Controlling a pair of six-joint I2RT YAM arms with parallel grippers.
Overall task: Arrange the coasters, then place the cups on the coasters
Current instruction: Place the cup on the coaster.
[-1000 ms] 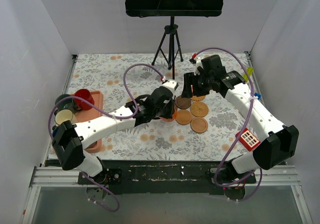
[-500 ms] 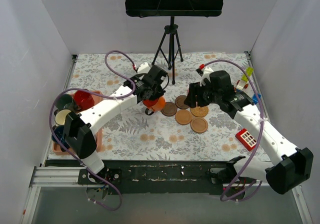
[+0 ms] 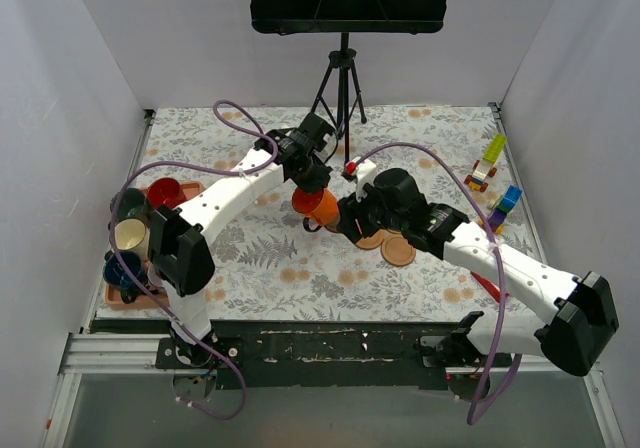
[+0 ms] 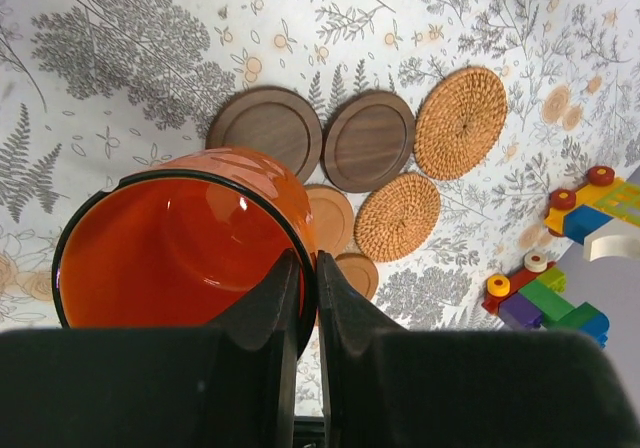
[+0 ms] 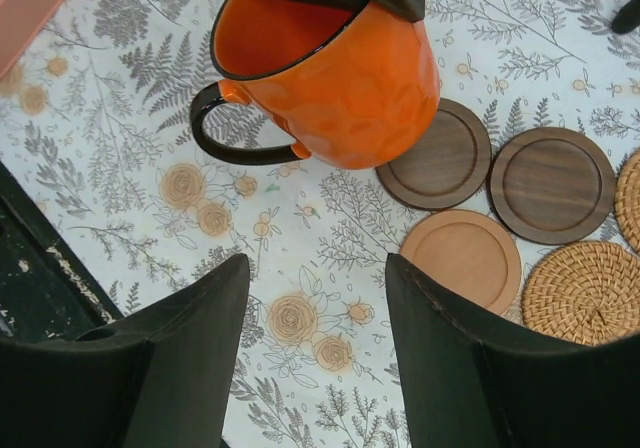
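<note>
Hard, glossy orange cup (image 4: 170,248), probably slick: jaws of the left gripper (image 4: 308,273) pinch its rim; jaws of the right gripper (image 5: 318,278) gape, empty.

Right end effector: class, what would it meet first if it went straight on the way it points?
Probably the orange mug, held just ahead by the left end effector; passing beneath it, the tablecloth. Depth is unclear.

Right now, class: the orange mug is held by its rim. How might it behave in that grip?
The orange mug looks glossy, so it may slip. The left gripper pinches only one wall, so it could swing. It is probably ceramic, so breakable if dropped.
</note>
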